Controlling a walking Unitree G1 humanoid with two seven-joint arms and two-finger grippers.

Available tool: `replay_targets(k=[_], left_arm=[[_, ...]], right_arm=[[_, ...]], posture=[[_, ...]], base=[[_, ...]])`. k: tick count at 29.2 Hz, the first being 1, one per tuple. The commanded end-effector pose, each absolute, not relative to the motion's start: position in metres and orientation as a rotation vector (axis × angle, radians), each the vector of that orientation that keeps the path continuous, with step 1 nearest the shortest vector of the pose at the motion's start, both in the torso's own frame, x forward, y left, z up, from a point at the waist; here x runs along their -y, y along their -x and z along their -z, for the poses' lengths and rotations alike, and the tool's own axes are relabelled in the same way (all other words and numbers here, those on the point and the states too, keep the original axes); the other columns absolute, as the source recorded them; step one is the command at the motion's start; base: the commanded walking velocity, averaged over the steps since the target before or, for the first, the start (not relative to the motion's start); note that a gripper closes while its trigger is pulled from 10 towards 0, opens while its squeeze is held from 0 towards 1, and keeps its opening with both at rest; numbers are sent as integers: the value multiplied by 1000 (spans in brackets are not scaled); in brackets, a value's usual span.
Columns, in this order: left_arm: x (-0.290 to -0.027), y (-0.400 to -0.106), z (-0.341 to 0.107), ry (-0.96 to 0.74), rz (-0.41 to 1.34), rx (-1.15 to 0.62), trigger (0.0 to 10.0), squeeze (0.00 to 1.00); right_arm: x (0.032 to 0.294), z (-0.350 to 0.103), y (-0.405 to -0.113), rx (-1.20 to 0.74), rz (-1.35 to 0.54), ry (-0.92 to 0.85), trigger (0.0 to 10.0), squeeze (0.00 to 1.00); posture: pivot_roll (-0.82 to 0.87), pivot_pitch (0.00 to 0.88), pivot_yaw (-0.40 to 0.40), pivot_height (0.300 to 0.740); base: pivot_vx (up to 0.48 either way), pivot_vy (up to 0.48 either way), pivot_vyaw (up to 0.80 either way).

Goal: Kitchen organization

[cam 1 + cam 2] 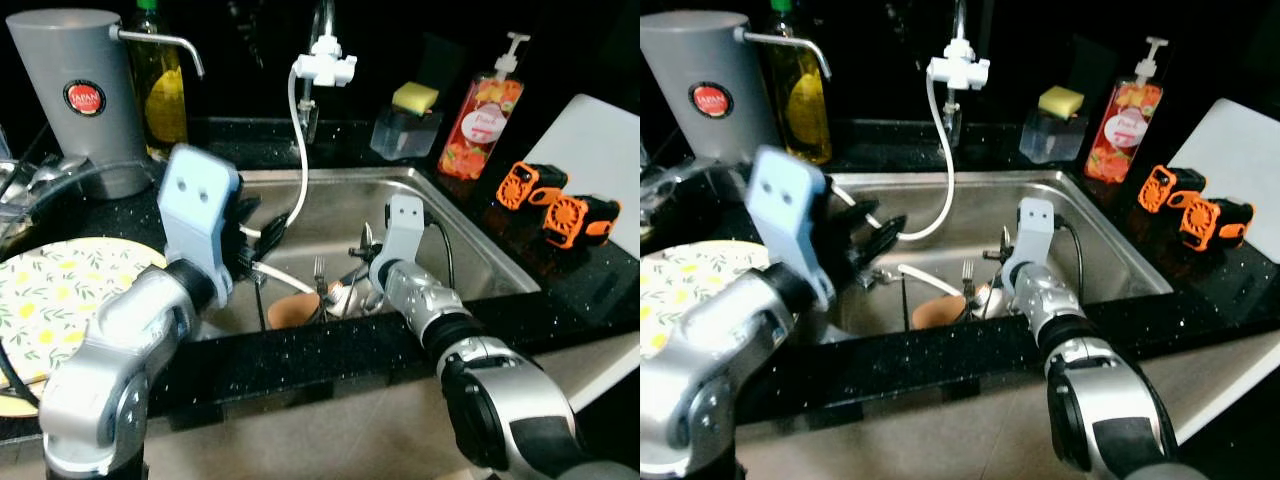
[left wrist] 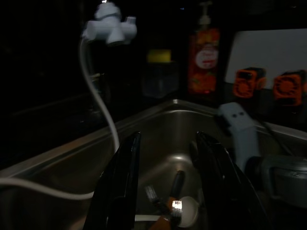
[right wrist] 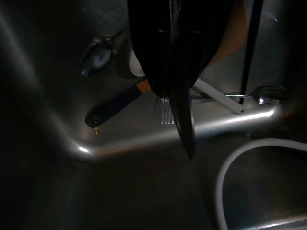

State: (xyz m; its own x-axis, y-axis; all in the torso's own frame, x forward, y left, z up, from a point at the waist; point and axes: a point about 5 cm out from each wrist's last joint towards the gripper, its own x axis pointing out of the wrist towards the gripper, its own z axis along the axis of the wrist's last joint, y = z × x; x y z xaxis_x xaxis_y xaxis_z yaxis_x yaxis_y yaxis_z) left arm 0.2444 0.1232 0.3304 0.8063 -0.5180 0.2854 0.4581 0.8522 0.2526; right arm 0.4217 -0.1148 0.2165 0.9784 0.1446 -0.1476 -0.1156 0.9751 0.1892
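black counter [image 1: 560, 285], soap bottle [image 1: 481, 115], floral plate [image 1: 55, 290]

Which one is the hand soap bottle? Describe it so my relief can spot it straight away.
Start at the steel sink and look to the black counter behind its right corner. The soap bottle stands there beside a clear sponge holder: tall, orange-red, fruit label, white pump.

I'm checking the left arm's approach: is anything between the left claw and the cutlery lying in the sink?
Nothing solid blocks it. The left claw hangs open above the cutlery on the sink floor. The white hose droops beside the path, and the right claw is holding a knife above the same utensils.
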Motion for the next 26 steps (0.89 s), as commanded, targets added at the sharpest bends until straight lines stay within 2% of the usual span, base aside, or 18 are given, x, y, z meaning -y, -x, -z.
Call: replay_targets(k=[1, 7, 12, 13, 14, 19, 20, 26], left_arm=[[-121, -240, -339, -196, 541, 382, 10000, 0], [-121, -239, -336, -196, 537, 370, 10000, 0], [-120, -241, -335, -184, 539, 370, 10000, 0], [-121, -243, -335, -179, 535, 368, 10000, 0], [-122, -244, -334, -177, 531, 365, 10000, 0], [-128, -248, -330, -160, 481, 348, 10000, 0], [-133, -250, -326, -143, 438, 321, 10000, 0], [-139, -252, -311, -111, 324, 259, 10000, 0]], right_arm=[[117, -204, -420, -202, -114, -178, 10000, 1000], [114, -214, -422, -158, -140, -193, 10000, 1000], [120, -241, -426, -31, -168, -236, 10000, 1000], [124, -259, -427, 57, -195, -280, 10000, 184], [127, -270, -426, 114, -219, -313, 10000, 0], [138, -296, -421, 256, -278, -387, 10000, 0], [145, -306, -414, 322, -297, -416, 10000, 0], [156, -312, -391, 423, -314, -405, 10000, 0]], posture=[[378, 201, -91, 740], [364, 175, -98, 740], [335, 146, -101, 740], [328, 141, -101, 740], [314, 130, -98, 740], [292, 112, -91, 740], [275, 100, -81, 740], [255, 85, -70, 740]], base=[[0, 0, 0], [0, 0, 0], [0, 0, 0], [0, 0, 0], [0, 0, 0], [0, 0, 0], [0, 0, 0], [0, 0, 0]])
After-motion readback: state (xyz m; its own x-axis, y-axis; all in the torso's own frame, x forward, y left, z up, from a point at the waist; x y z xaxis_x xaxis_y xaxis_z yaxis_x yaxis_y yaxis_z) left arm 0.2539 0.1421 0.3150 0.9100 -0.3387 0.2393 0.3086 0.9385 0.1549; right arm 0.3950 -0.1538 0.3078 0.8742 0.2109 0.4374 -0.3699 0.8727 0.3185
